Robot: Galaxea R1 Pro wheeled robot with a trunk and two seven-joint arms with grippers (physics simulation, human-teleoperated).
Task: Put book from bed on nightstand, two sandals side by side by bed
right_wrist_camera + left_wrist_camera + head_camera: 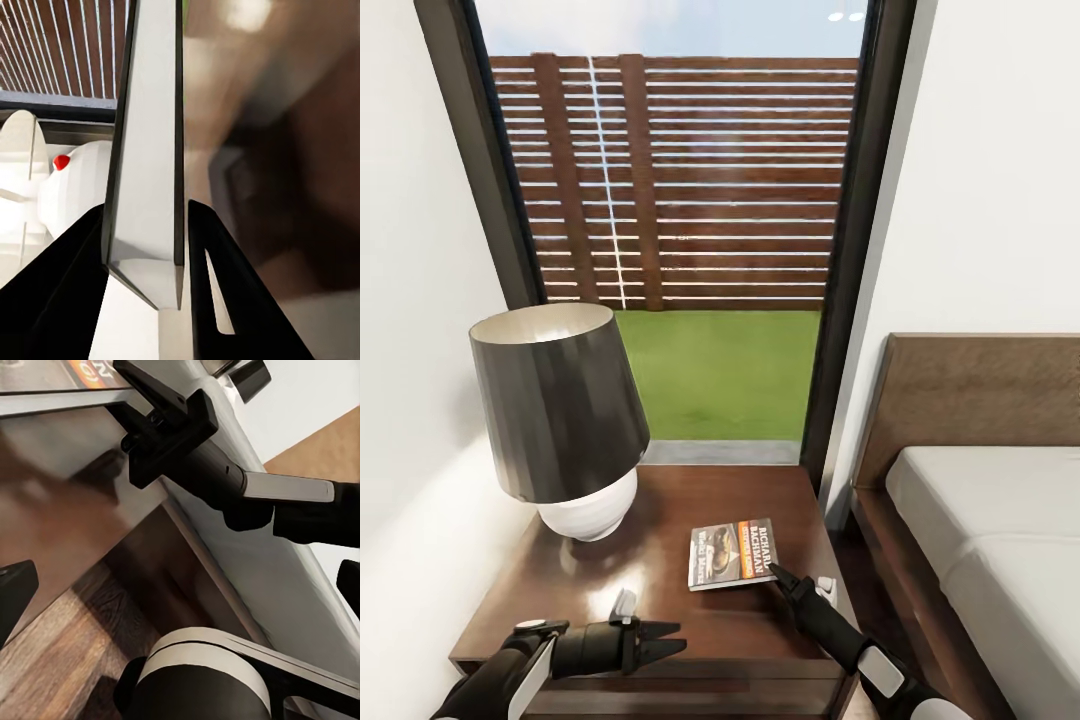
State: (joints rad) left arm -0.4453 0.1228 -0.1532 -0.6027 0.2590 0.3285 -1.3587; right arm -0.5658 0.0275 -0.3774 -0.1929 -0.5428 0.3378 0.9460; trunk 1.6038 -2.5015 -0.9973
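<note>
The book point(732, 553) is held flat just above the nightstand point(660, 600), right of the lamp point(560, 420), cover up with its orange band showing. My right gripper point(772, 572) is at the book's near right corner. In the right wrist view the book's edge point(150, 150) stands between the two black fingers of the right gripper point(146, 214), which are shut on it. My left gripper point(660, 640) hovers open over the nightstand's front edge, left of the book, with nothing in it. The left wrist view looks across at the right gripper point(150, 405). The sandals are out of view.
The bed point(980, 520), with its brown headboard and off-white mattress, stands right of the nightstand across a narrow strip of floor. A tall black-framed window point(680, 250) is behind the nightstand and a white wall is at the left.
</note>
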